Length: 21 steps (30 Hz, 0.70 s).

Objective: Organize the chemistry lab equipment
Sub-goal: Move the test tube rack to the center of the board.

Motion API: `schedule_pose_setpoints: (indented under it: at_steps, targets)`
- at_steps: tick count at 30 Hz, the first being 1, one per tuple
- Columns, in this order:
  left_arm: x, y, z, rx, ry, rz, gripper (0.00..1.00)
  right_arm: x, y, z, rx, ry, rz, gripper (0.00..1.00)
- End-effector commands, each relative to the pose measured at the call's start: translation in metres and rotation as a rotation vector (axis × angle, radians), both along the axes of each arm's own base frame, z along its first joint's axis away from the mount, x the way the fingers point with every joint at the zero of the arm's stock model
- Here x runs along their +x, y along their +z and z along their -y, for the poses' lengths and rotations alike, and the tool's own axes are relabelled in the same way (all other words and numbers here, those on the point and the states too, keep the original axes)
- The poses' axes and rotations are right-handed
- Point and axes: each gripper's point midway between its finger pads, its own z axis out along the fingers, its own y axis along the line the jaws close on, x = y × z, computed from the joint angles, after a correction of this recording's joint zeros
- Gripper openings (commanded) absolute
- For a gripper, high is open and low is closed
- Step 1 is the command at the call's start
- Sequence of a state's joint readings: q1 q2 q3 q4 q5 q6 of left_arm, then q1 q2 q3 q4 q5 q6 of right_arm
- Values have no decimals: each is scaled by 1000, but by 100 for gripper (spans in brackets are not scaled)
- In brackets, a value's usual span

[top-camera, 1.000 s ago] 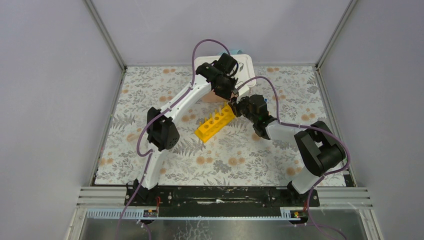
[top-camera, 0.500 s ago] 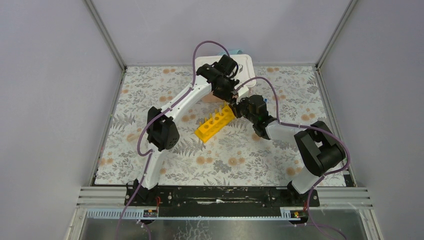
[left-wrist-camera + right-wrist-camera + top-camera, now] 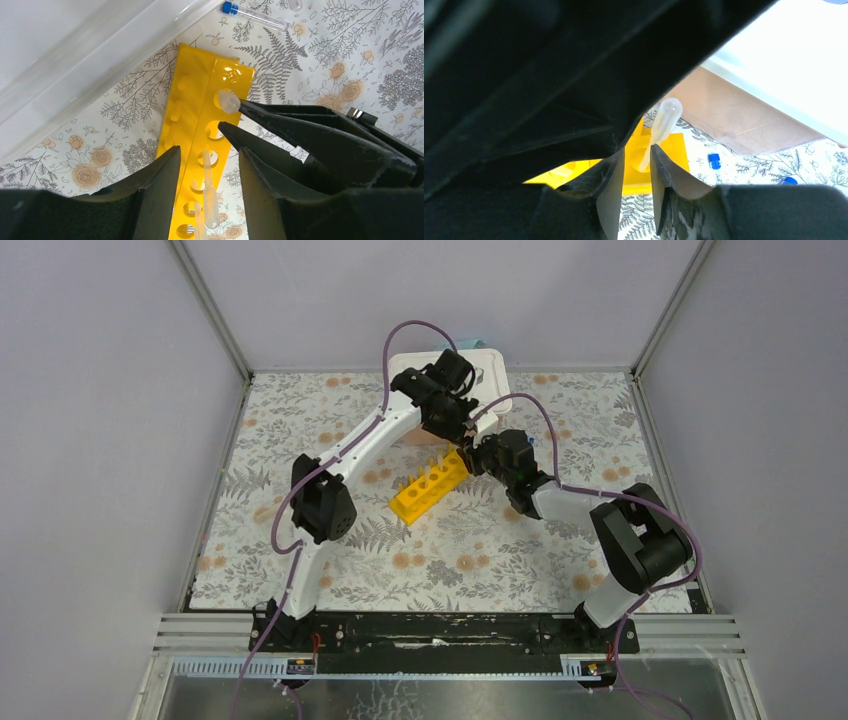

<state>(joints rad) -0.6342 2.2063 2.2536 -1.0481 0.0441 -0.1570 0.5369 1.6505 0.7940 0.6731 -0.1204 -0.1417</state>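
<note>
Left gripper is opening from its near-shut state of a second ago; nothing is sitting between its fingers. Right gripper is loosening too, tips parted, one tip touching the clear tube. The tube is standing in the end hole of the yellow rack, beside the white box. Reading: the tube is seated and being let go. A blue-capped tube is lying loose beyond the rack, likely next.
</note>
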Motion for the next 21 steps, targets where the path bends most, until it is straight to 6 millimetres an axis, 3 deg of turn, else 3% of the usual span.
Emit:
schedule_pose_setpoints:
  at_steps: [1,13,21]
  targets:
    - [10,44,11,-103,22,120,55,2,50,-12,60,32,121,34]
    - [6,70,10,-164,48,165,61,-8,56,-5,60,19,106,41]
    - [0,110,-1,-226,94,247,61,-23,68,9,77,-15,98,43]
